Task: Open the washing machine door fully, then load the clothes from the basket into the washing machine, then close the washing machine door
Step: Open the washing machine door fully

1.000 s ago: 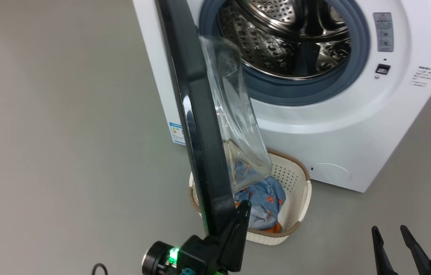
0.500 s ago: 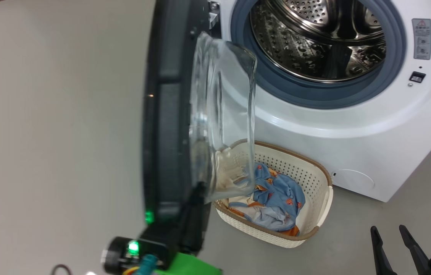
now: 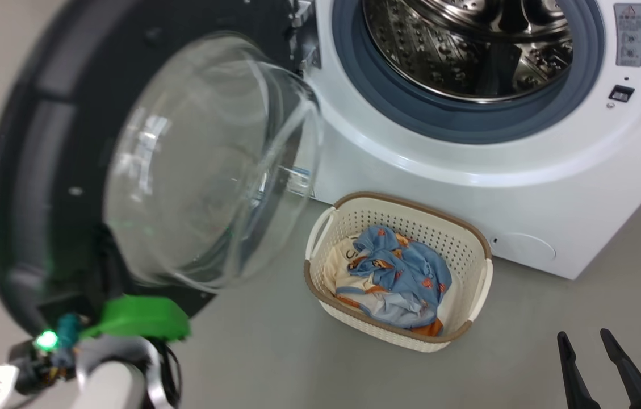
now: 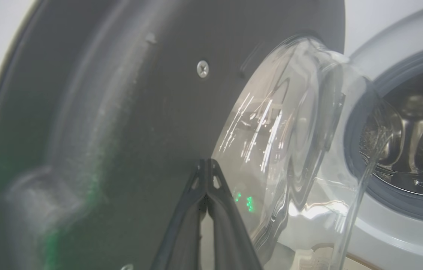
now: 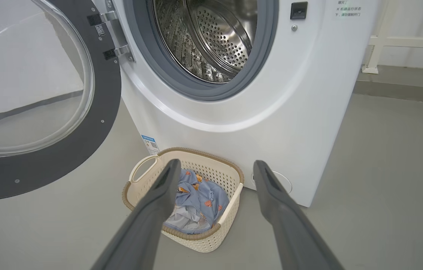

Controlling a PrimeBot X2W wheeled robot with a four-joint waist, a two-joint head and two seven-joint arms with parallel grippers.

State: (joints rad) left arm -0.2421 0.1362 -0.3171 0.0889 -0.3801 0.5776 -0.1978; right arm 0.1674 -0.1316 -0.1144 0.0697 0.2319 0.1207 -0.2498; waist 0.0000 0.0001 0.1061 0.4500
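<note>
The washing machine [image 3: 439, 182] stands with its steel drum [image 3: 468, 45] exposed. Its door [image 3: 30, 170] hangs wide to the left, the clear glass bowl [image 3: 206, 159] bulging toward me. In the left wrist view my left gripper [image 4: 207, 165] is shut, empty, its joined tips against the door's dark inner rim [image 4: 121, 112] beside the glass. The basket [image 3: 411, 207] sits on the floor before the machine, holding light blue clothes [image 3: 399, 272] with orange prints. My right gripper [image 3: 584, 338] stands open at the lower right, short of the basket [image 5: 211, 154] and apart from the clothes [image 5: 200, 195].
Grey floor [image 3: 275, 352] surrounds the basket. The open door [image 5: 95, 123] takes up the space left of the machine. A white rail [image 5: 383, 41] runs along the wall to the right. A round flap [image 3: 524, 247] sits low on the machine's front.
The door has swung from edge-on to wide open toward the left, my left arm going with it. The head view shifted too. The right gripper stayed put.
</note>
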